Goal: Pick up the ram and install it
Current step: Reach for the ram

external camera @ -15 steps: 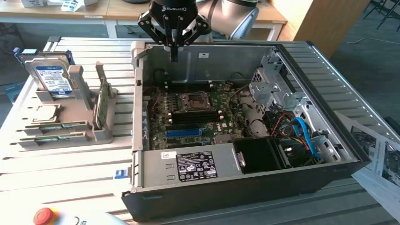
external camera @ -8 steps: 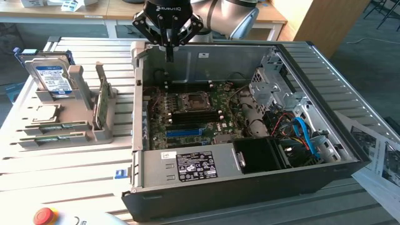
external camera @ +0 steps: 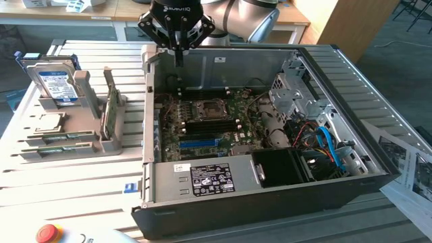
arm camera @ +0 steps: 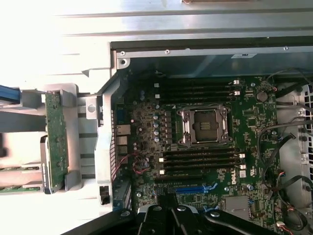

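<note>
The ram (external camera: 109, 110) is a thin green stick standing on edge in a grey holder (external camera: 88, 126) on the exterior view's left, outside the open computer case (external camera: 270, 202). In the wrist view the ram (arm camera: 56, 142) sits at the lower left edge, well off to the side of my gripper. My gripper (external camera: 179, 64) hangs above the case's far corner, over the motherboard (external camera: 223, 126), shut with nothing between its fingers. The black gripper (arm camera: 170, 208) appears over the board's edge. Black memory slots (arm camera: 200, 160) lie beside the processor socket (arm camera: 204, 126).
A silver hard drive (external camera: 55, 83) stands in the same holder, with a processor chip (external camera: 47, 122) and the green ram sticks lower down. Inside the case are a blue slot (external camera: 199, 143), power supply (external camera: 209, 179), drive cage (external camera: 294, 96) and cables (external camera: 331, 142). A red button (external camera: 47, 233) sits near the table's front edge.
</note>
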